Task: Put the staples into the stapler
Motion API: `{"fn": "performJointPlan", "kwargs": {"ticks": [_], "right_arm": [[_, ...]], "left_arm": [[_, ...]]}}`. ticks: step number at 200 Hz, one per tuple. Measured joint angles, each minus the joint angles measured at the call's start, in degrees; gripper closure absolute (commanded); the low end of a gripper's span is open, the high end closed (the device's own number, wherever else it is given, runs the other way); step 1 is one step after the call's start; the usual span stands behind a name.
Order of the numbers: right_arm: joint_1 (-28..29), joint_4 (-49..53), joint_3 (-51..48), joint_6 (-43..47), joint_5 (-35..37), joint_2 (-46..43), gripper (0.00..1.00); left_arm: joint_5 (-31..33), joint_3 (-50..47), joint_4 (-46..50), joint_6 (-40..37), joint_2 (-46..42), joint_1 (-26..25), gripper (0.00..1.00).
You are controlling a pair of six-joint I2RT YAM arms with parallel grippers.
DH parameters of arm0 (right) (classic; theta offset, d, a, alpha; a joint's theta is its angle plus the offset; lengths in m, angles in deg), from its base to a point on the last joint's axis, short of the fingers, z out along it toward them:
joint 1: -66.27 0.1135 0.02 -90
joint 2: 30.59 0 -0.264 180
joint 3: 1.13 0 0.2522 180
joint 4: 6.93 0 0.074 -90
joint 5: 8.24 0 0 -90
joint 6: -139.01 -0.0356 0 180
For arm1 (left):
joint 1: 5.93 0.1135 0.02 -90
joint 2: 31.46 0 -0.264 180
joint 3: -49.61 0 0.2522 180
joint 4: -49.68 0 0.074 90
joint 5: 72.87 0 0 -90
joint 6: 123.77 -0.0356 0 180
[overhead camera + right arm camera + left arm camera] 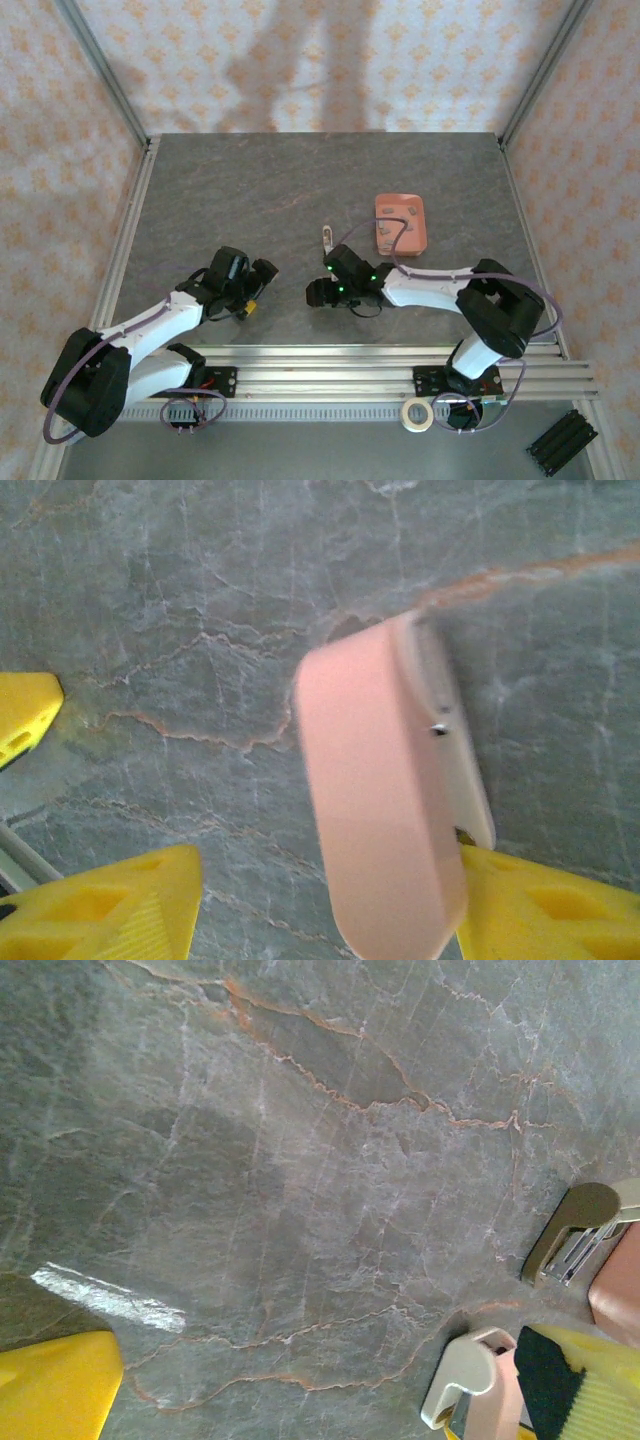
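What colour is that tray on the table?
Salmon pink; the tray shows best in the top external view.

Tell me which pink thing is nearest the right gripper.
The pale pink plastic stapler: it lies between the yellow fingers of the right gripper, whereas the salmon-pink rectangular tray sits farther off on the grey table.

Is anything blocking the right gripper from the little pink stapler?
No, nothing visible does. The stapler sits inside the right gripper, whose jaws are open, and touches one yellow finger.
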Motion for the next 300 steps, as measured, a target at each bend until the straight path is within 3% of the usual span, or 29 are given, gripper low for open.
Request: {"fn": "performJointPlan", "kwargs": {"ticks": [62,300], "right_arm": [[2.5,-0.1,6.4,0.5,-1.9,4.2,0.35],[5.0,4.3,7.8,0.0,-0.2,5.8,0.31]], "left_arm": [[0.0,-0.8,-0.7,0.0,-0.7,0.0,0.0],[0.3,-3.4,-2.7,-0.1,-3.7,0.0,0.0]]}}
